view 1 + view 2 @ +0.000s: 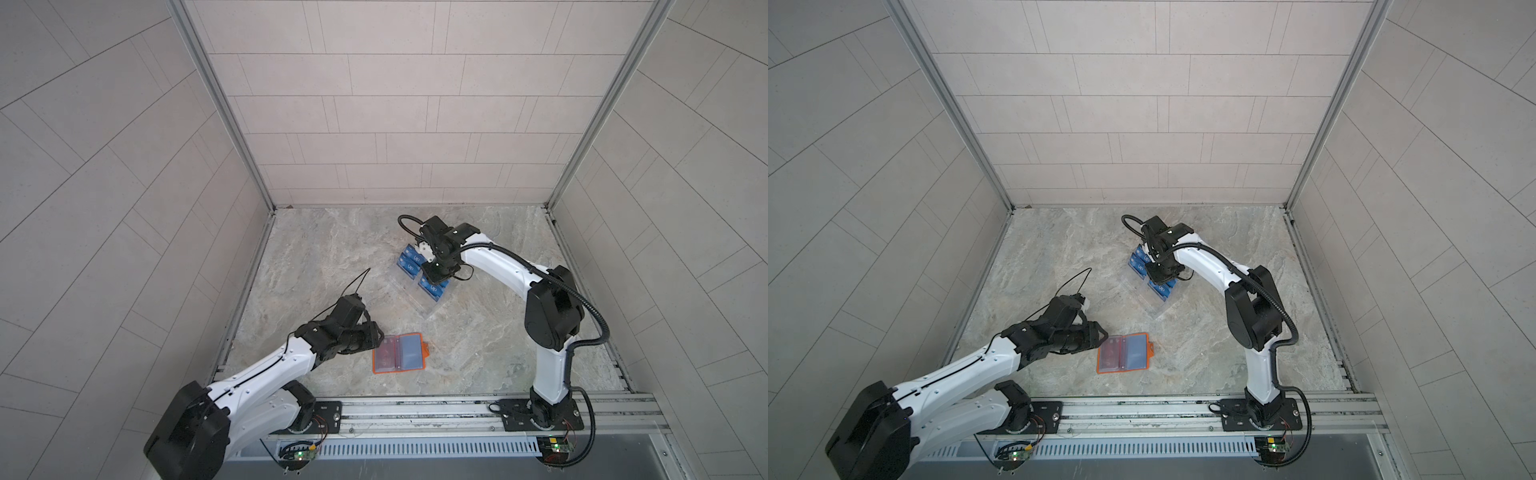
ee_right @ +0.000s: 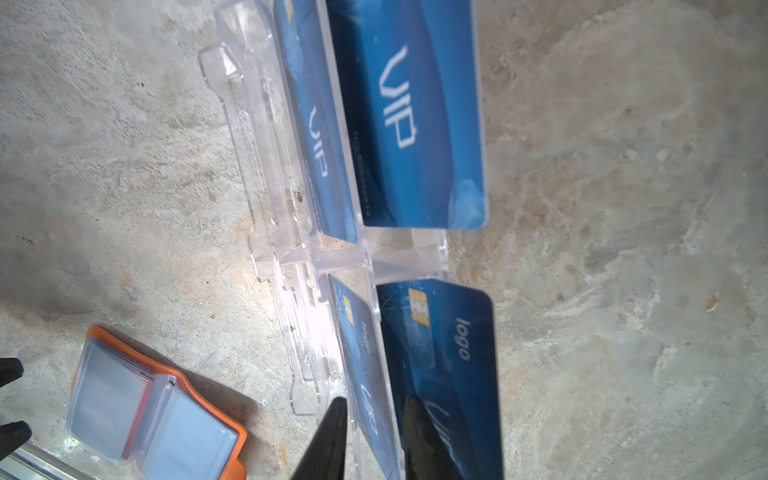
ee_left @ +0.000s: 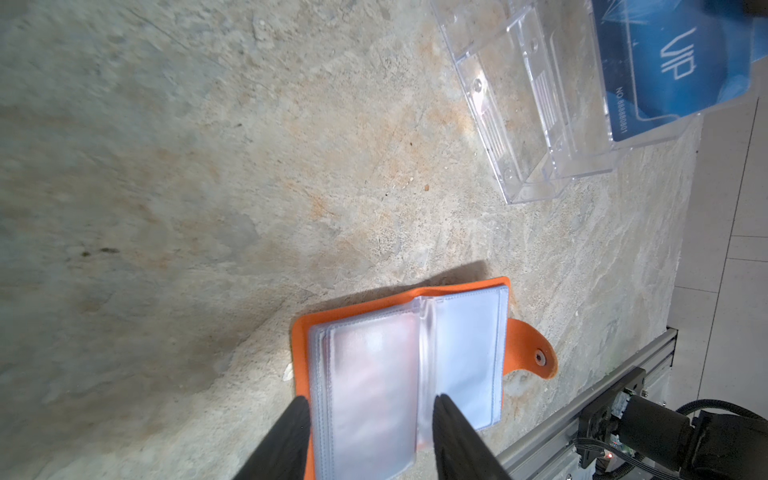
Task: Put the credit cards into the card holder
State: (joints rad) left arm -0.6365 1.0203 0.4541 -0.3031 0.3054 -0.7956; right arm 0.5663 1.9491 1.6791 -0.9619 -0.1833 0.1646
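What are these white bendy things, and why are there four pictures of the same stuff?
They are two robot arms, the left arm and the right arm. Each ends in a gripper, a claw with two fingers. Two pictures look down from above on the whole table. The other two come from small cameras on the wrists, so you see things close up. On the table lie an open orange card holder and a clear rack with blue cards standing in it. The left gripper is open just short of the holder. The right gripper straddles one blue card. Whether it is squeezing yet, I cannot tell.
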